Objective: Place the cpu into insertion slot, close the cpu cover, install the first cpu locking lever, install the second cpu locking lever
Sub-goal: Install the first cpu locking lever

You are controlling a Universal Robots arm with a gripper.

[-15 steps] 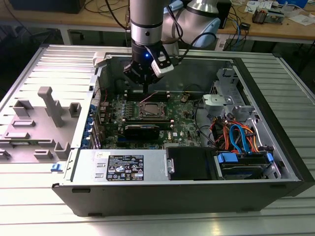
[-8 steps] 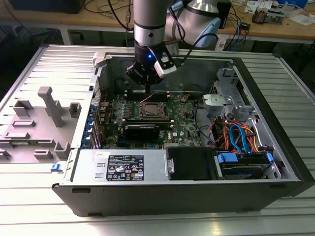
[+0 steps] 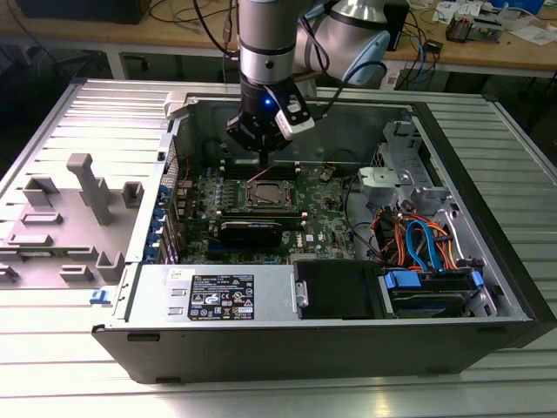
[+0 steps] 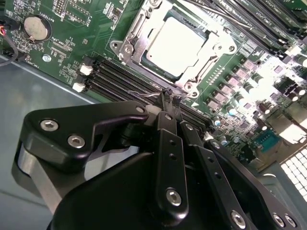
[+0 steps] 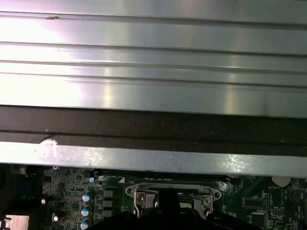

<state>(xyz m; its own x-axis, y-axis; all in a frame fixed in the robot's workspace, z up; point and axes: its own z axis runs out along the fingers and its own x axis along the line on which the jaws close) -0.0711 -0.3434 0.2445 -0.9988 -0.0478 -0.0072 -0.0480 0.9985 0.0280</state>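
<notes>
The cpu [image 4: 180, 45] lies flat in its socket in the middle of the motherboard [image 4: 72, 43], toward the exterior view's left of the open computer case [image 3: 348, 340]. The cpu cover [image 4: 141, 36] appears to be folded down over it, with the chip's pale top showing through the square cut-out.

The step in hand looks like the first locking lever. In the second wrist view a thin wire locking lever [image 4: 152, 97] runs up to the tips of the gripper [image 4: 171, 97], beside the memory slots [image 4: 115, 79] that border the socket. The fingers are drawn almost together but do not hold the wire's end. In the exterior view the wire rises at a slant from the socket's edge, so it is not yet latched.

To do this well, I judge the lever should follow the arc around its own hinge, not a straight push down. It also needs a slight sideways spring to clear its retaining hook before it tucks under. The wire is thin and springy, so a loose pinch could let it snap free. The force should be modest, and the fingertips should keep off the memory slots and the cover frame.

The arm comes down from the far side of the case with its wrist pointing nearly straight down. The gripper [image 3: 263, 158] hangs just past the socket's far edge, low inside the case.
</notes>
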